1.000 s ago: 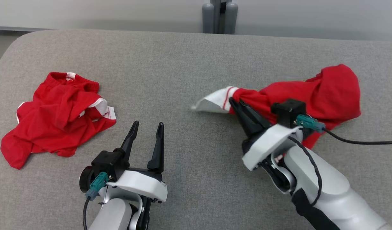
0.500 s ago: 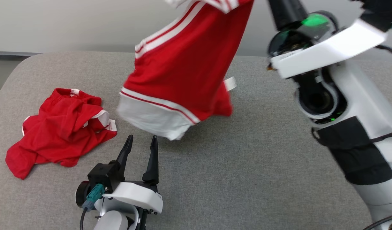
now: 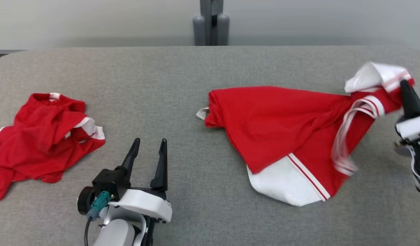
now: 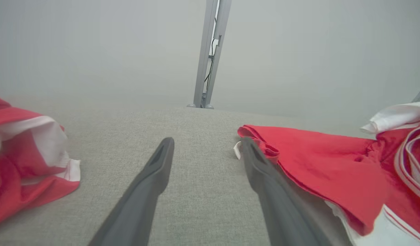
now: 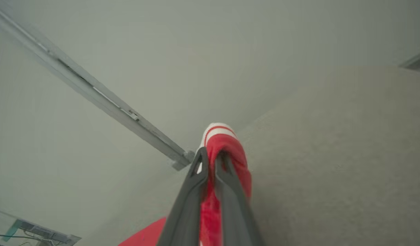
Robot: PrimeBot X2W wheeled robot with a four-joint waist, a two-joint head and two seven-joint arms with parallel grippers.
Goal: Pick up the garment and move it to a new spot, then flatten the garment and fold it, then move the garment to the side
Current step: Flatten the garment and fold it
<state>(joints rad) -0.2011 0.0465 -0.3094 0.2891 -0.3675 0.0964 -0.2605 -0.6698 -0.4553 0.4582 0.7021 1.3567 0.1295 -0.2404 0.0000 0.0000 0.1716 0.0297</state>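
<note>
Garment: the red garment (image 3: 281,126) with white bands and stripes lies on the grey table (image 3: 182,85), on the near side of the grey post (image 3: 211,22) and off to its right. Most of it is spread on the cloth surface, and a white-hemmed corner points toward the near edge.
Raised end: the end farthest right of the post is bunched and pulled up off the table. Its striped trim is blurred.
Label: a small white label (image 3: 201,113) sticks out of the garment's edge nearest the post.
Right pincer: the right pincer (image 3: 405,88) is clenched on that raised end. In the right wrist view, red cloth is pinched between its dark fingers (image 5: 193,191).
Left pincer: the left pincer (image 3: 150,141) is released, fingers spread with nothing between them. It sits low over the table, nearer than the post and slightly to its left, apart from the garment.
Second garment: a crumpled second red garment (image 3: 42,130) lies well to the left of the post, on the same table.
</note>
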